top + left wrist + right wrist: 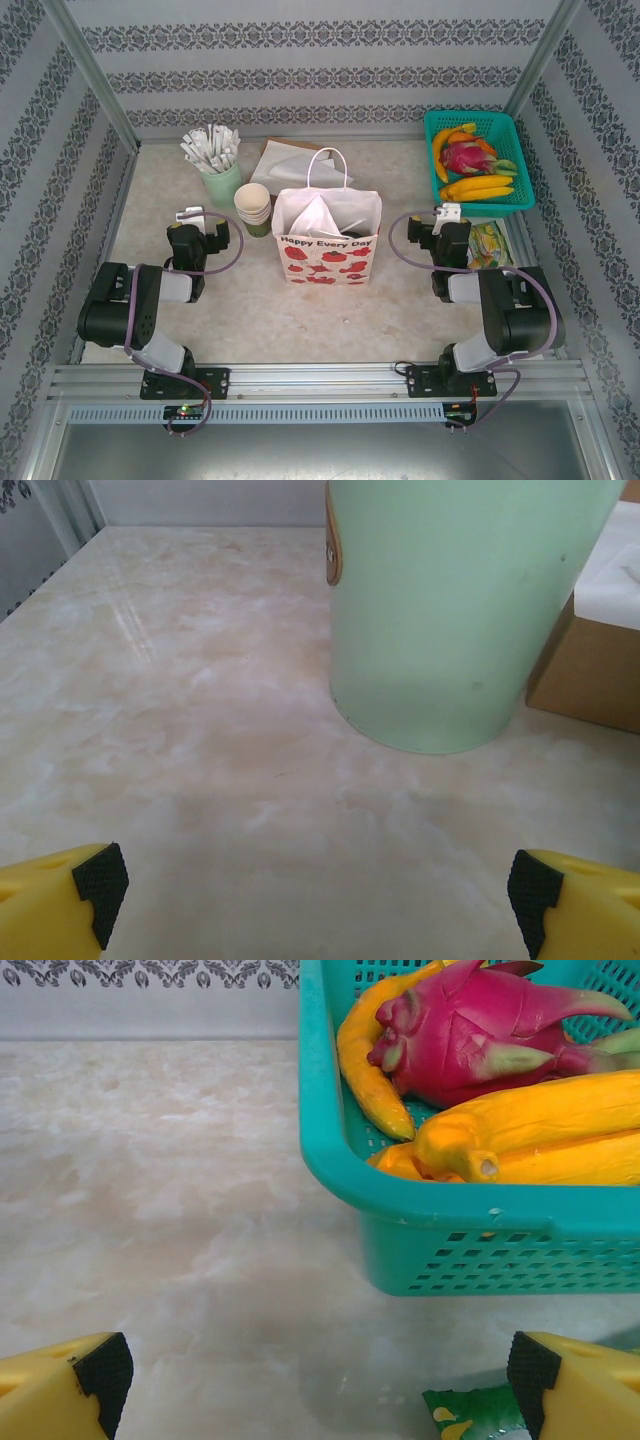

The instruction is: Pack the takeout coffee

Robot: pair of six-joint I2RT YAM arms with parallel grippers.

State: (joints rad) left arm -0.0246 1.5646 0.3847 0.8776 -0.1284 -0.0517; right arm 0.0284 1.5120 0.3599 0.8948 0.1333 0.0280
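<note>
The olive-green takeout coffee with its black lid is in the paper bag. A paper bag [327, 242] printed with strawberries stands open at the table's middle, with white paper showing inside. My left gripper [194, 216] rests left of the bag. Its fingers are open and have nothing between them [318, 905]. They face the pale green cup [460, 620] of white sticks. My right gripper [447, 214] sits right of the bag. It is open over bare table [318, 1385] and faces the teal basket [450, 1230].
A stack of lidless cream-rimmed cups [253, 208] stands between the stick cup [222, 185] and the bag. A brown box [590, 680] of napkins lies behind them. The teal basket [520, 160] holds bananas and a dragon fruit. A green snack packet [470, 1415] lies by my right gripper.
</note>
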